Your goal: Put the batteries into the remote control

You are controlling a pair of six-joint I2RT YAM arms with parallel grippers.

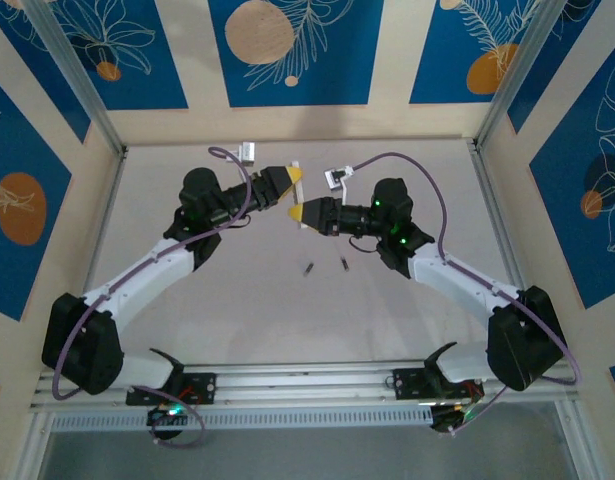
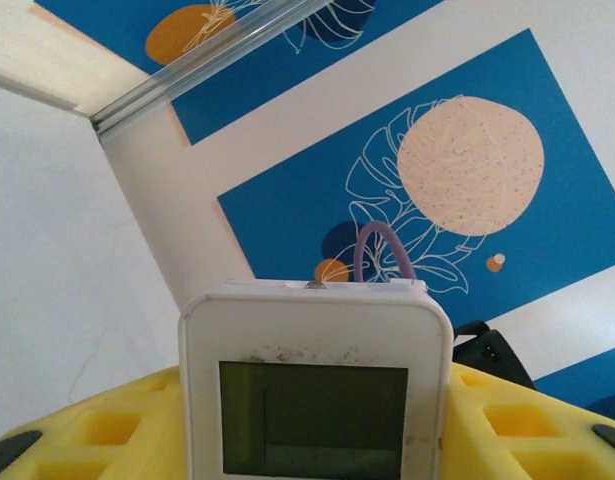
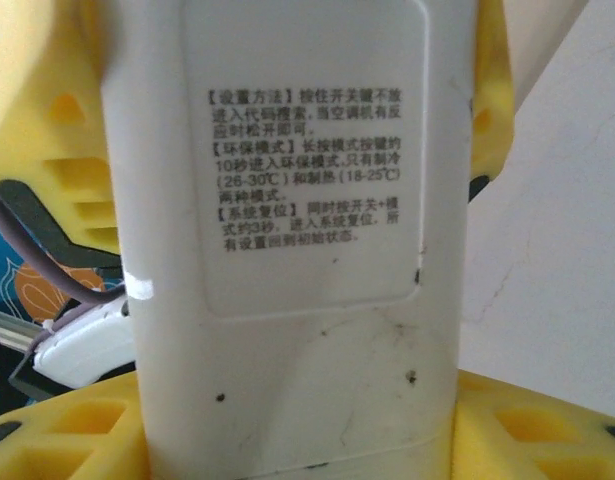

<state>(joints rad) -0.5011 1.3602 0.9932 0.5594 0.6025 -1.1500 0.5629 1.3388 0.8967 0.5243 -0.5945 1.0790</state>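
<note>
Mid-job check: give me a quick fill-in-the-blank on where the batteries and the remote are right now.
1. The ___ batteries lie loose on the table, not yet loaded.
2. The left gripper holds the remote control with its ___ facing the left wrist camera.
3. The right wrist camera sees the remote control's ___, which carries printed text.
Missing words: two; display; back.
</note>
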